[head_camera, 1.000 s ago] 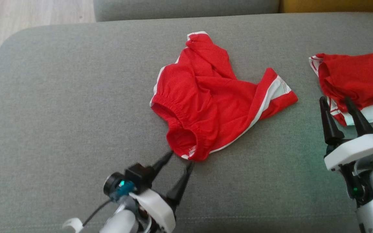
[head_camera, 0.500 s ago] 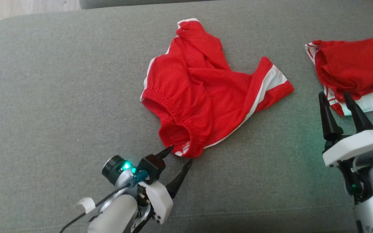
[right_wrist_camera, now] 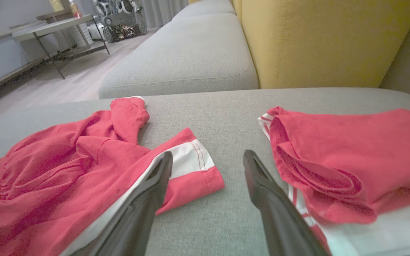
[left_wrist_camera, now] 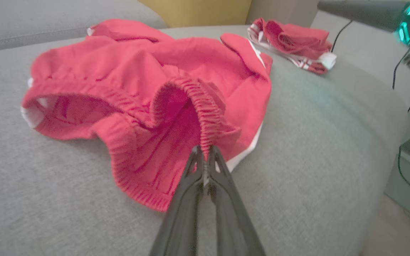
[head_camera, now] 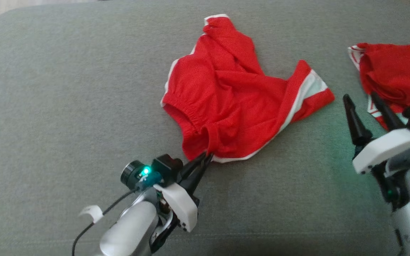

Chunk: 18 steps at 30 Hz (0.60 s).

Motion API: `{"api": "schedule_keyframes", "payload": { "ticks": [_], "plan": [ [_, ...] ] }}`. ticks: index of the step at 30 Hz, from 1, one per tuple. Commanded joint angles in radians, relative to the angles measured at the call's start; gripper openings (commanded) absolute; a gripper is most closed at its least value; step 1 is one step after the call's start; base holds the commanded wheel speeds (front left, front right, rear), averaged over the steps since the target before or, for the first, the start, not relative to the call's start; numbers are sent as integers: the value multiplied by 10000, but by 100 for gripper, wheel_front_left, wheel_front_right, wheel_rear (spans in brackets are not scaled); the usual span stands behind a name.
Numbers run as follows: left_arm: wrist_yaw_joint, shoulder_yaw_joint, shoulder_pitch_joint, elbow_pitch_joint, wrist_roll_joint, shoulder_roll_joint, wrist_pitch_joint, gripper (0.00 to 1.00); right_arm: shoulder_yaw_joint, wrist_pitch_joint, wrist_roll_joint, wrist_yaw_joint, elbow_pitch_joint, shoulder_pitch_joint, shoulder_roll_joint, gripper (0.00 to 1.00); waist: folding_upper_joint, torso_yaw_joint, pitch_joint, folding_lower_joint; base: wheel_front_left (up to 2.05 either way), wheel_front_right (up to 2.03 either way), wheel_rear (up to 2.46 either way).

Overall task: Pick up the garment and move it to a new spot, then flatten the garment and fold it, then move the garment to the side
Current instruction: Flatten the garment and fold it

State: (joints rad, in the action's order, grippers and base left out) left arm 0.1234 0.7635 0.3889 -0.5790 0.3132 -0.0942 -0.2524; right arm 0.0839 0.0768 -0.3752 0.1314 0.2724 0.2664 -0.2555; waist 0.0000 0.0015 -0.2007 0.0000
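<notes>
The left end effector (head_camera: 206, 157), spread a moment ago, is now pinching the near edge of the shorts (head_camera: 233, 103), which are lying crumpled on the cushion (head_camera: 66, 106). The right end effector (head_camera: 359, 96) is hovering spread at the right. A lift is likely coming next.

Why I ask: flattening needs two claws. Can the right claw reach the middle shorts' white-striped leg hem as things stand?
Probably yes. The right claw stands open with only bare cushion between its tips and that hem; the other red garment lies off to its right, not in the path.
</notes>
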Motion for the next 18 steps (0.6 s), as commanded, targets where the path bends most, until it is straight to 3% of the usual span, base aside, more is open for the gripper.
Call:
{"api": "schedule_keyframes", "payload": {
  "ticks": [1, 8, 12, 18],
  "plan": [
    [34, -508, 282, 575, 275, -36, -90, 0, 304, 143, 109, -7, -133, 565, -498, 100, 0, 273, -39, 0, 0, 0, 0],
    [61, -794, 73, 1571, 791, -17, -92, 0, 1130, 965, -83, -7, 1204, 1756, -1549, 100, 0, 984, -220, 0, 0, 0, 0],
    [67, -629, 177, 1708, 841, 7, -92, 0, 1952, 1633, -751, -7, 2292, 2648, -2094, 100, 0, 1343, -410, 0, 0, 0, 0],
    [70, -567, 318, 1756, 879, 91, -92, 0, 2887, 2196, -1542, -7, 3292, 3464, -2511, 100, 0, 1559, -625, 0, 0, 0, 0]
  ]
}}
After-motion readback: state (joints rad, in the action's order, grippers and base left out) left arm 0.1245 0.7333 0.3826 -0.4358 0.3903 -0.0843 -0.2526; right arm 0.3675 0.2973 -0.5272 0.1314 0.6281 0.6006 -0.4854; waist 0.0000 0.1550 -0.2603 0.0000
